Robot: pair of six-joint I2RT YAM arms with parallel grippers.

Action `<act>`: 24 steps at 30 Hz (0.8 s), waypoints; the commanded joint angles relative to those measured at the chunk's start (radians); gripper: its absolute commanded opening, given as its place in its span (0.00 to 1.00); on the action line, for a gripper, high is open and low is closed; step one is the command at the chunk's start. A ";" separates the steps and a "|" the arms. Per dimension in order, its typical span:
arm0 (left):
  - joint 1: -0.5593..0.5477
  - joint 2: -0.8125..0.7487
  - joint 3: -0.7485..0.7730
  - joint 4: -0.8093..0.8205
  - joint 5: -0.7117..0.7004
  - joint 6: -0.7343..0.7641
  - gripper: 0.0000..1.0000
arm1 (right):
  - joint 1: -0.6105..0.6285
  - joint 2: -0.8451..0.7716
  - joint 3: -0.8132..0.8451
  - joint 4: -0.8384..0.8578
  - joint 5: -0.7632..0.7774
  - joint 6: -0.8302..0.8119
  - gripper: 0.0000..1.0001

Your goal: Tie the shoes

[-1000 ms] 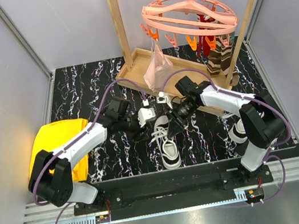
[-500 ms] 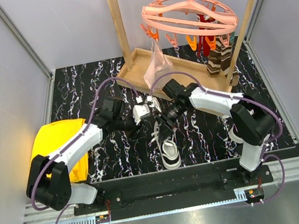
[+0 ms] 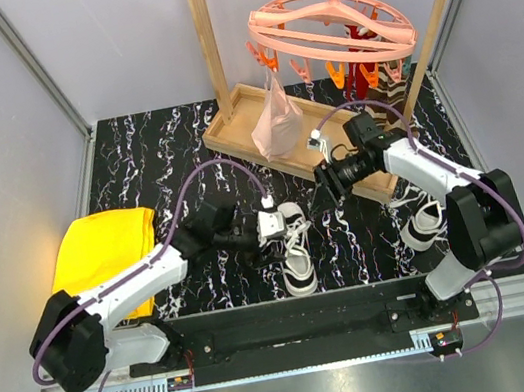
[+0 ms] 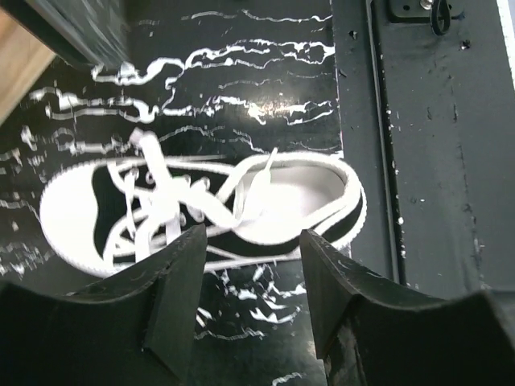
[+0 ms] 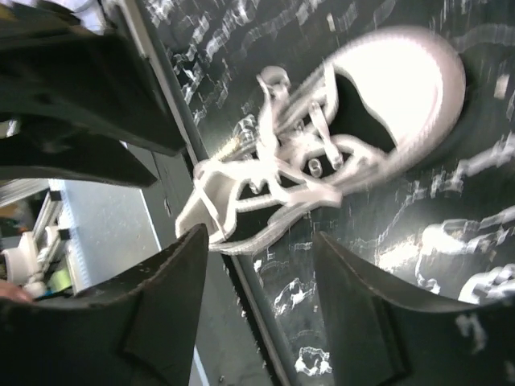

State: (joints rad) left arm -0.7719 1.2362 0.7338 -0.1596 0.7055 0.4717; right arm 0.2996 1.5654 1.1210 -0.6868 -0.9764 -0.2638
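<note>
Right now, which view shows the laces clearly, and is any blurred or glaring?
Left wrist: shoe mostly sharp, laces slightly soft at the toe end, a glare patch on the table. Right wrist: motion-blurred, toe blown out white, laces smeared. Top: sharp and evenly lit, but the shoe is small.

We find one shoe (image 3: 296,256) at near centre, the other shoe (image 3: 420,226) to its right, the cloth (image 3: 99,250) left, the rack (image 3: 208,53) behind

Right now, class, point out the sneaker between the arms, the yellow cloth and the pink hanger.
Sneaker (image 4: 283,211): left wrist view, on its white insole.
Yellow cloth (image 3: 98,245): top view, on its middle.
Pink hanger (image 3: 338,49): top view, on the near rim of its ring.
</note>
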 commanded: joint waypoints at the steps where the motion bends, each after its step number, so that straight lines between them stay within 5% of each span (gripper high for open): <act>1: -0.026 0.066 0.061 0.060 -0.020 0.112 0.54 | -0.020 0.038 -0.018 -0.074 0.070 0.014 0.66; 9: -0.052 0.207 0.165 -0.008 -0.021 0.209 0.47 | -0.033 0.120 0.019 -0.069 0.074 0.044 0.73; 17: -0.041 0.152 0.165 -0.089 -0.002 0.240 0.00 | -0.033 0.134 0.031 -0.066 0.064 0.028 0.73; 24: 0.037 0.071 0.124 -0.075 0.025 0.122 0.00 | -0.033 0.139 0.023 -0.062 0.053 0.026 0.74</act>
State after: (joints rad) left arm -0.7849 1.3689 0.8730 -0.2607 0.6964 0.6624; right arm 0.2684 1.7035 1.1126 -0.7509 -0.9070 -0.2306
